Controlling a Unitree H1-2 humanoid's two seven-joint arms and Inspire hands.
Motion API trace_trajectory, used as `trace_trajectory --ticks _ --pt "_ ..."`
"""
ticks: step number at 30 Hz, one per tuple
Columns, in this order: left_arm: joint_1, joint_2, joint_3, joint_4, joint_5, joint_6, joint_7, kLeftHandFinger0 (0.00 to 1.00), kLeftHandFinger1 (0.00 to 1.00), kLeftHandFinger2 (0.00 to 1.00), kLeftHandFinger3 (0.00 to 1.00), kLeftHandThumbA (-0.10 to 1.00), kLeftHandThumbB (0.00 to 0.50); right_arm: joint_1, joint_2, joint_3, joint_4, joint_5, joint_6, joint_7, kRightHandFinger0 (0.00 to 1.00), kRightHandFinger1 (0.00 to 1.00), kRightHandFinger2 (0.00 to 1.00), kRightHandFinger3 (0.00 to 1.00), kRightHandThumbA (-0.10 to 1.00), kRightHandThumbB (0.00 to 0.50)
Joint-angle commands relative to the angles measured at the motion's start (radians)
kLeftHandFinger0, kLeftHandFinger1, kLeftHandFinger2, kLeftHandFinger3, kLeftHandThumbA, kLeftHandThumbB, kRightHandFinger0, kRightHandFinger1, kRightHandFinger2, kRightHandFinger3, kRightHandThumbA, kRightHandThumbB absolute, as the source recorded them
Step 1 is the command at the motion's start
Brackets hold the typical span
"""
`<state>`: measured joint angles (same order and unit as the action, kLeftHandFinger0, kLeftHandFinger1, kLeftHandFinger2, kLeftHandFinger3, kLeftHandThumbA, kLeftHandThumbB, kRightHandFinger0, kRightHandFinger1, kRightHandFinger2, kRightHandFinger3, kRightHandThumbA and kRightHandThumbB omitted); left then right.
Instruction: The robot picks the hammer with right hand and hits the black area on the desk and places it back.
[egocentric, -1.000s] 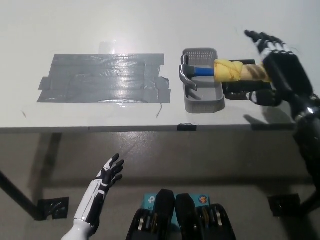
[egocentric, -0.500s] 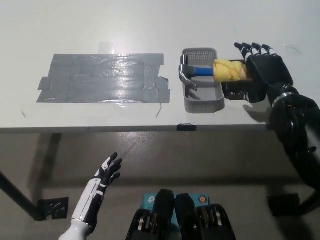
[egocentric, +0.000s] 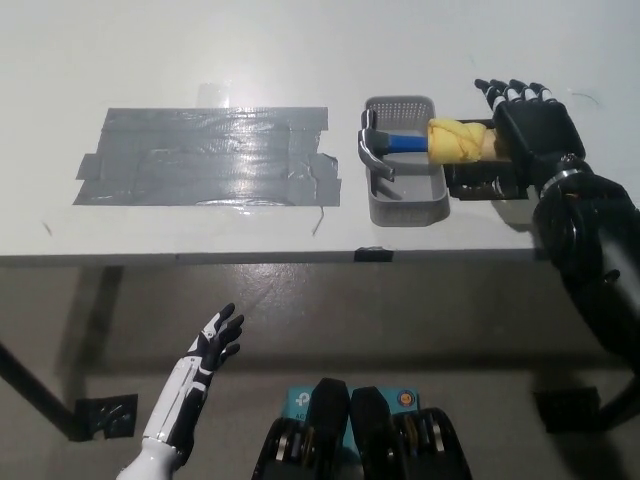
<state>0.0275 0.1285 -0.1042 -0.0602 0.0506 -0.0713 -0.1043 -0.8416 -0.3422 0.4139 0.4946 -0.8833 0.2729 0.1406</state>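
Hammer (egocentric: 415, 141) lies across the grey basket (egocentric: 405, 205) on the worktop (egocentric: 300, 60), head in the basket, yellow-wrapped handle reaching right under the black right hand (egocentric: 528, 130). That hand's fingers (egocentric: 510, 93) are spread flat above the handle end, gripping nothing. Well beyond the fingers' left lies the black tape area (egocentric: 210, 155). White left hand (egocentric: 215, 340) hangs below the worktop edge, fingers apart.

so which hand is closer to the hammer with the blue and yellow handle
Right. The black right hand sits over the yellow end of the hammer, which lies across the grey basket. The white left hand hangs below the table edge, far away.
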Motion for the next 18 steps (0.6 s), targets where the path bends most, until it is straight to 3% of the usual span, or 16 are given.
trace_trajectory --ticks 1,18 --pt "-0.002 0.013 0.005 -0.016 -0.002 -0.029 -0.012 1.0 1.0 1.0 1.0 1.0 0.079 -0.087 0.01 0.003 0.005 -0.022 0.01 -0.038 1.0 1.0 1.0 1.0 1.0 0.453" --pt "-0.012 0.017 0.002 -0.017 0.003 -0.033 -0.014 1.0 1.0 1.0 1.0 1.0 0.073 -0.142 0.055 0.005 0.12 0.007 0.034 -0.022 1.0 1.0 1.0 1.0 1.0 0.433"
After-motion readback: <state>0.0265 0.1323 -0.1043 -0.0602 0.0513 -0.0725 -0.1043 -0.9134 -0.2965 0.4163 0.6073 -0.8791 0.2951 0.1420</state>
